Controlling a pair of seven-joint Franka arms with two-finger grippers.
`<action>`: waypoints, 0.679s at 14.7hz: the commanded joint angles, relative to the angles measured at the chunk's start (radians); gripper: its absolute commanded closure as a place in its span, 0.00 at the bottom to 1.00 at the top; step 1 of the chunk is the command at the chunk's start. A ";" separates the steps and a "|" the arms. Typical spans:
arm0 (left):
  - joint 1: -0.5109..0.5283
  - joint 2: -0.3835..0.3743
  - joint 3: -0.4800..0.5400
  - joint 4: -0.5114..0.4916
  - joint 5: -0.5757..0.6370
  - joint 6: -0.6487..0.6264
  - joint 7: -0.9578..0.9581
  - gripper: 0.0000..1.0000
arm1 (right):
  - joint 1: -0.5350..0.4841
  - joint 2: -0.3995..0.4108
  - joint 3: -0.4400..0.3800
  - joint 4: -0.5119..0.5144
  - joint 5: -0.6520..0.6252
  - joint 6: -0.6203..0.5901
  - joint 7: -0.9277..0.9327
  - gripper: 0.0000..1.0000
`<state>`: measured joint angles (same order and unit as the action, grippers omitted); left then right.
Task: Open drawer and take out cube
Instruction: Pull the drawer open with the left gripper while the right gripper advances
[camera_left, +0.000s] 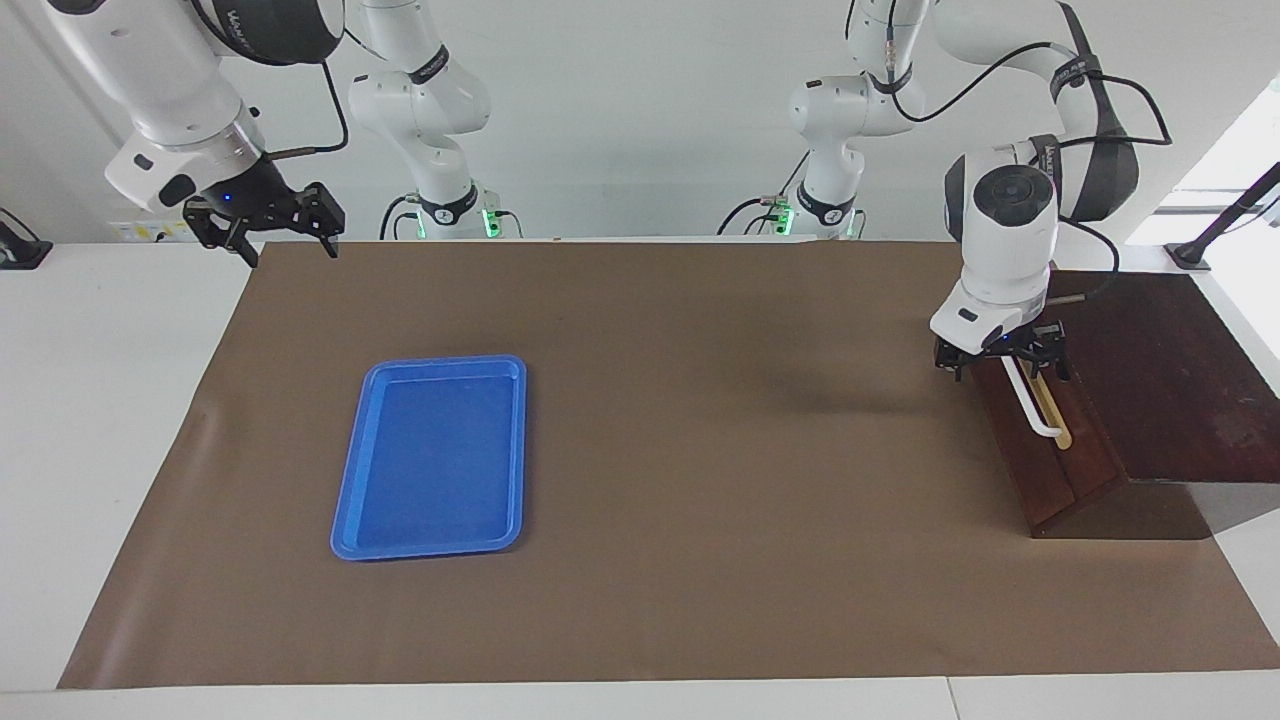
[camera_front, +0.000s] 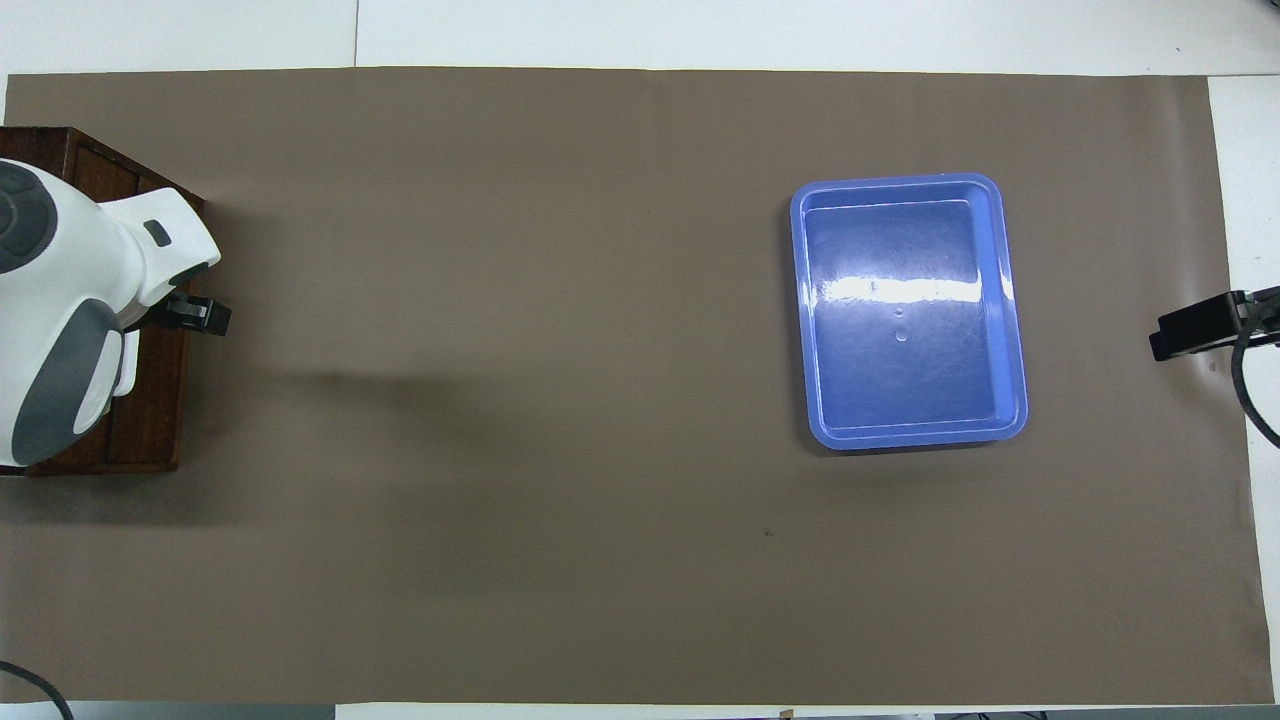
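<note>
The dark reddish-brown drawer (camera_left: 1045, 470) stands shut in its dark wooden box (camera_left: 1160, 380) at the left arm's end of the table. Its white bar handle (camera_left: 1035, 405) lies on a tan strip. My left gripper (camera_left: 1008, 368) is down at the end of the handle nearer to the robots, open, with its fingers still above the bar. In the overhead view the left arm covers most of the drawer (camera_front: 150, 400), and one finger (camera_front: 205, 316) sticks out in front of it. My right gripper (camera_left: 288, 250) waits open and empty, raised over the right arm's end. The cube is hidden.
A flat blue tray (camera_left: 435, 455) lies empty on the brown mat toward the right arm's end; it also shows in the overhead view (camera_front: 905, 310). The brown mat (camera_left: 700, 450) covers most of the white table.
</note>
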<state>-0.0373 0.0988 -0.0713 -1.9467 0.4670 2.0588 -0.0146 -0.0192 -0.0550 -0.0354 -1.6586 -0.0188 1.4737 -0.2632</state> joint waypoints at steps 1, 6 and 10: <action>0.019 0.002 0.010 -0.037 0.056 0.073 0.005 0.00 | -0.018 -0.100 0.011 -0.174 0.048 0.091 -0.120 0.00; 0.056 0.025 0.010 -0.077 0.104 0.162 0.005 0.00 | -0.001 -0.201 0.017 -0.377 0.203 0.215 -0.305 0.00; 0.056 0.065 0.010 -0.075 0.105 0.185 -0.001 0.00 | 0.094 -0.209 0.020 -0.432 0.290 0.296 -0.413 0.00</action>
<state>0.0115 0.1431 -0.0598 -2.0128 0.5483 2.2058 -0.0145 0.0379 -0.2334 -0.0188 -2.0350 0.2242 1.7098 -0.6135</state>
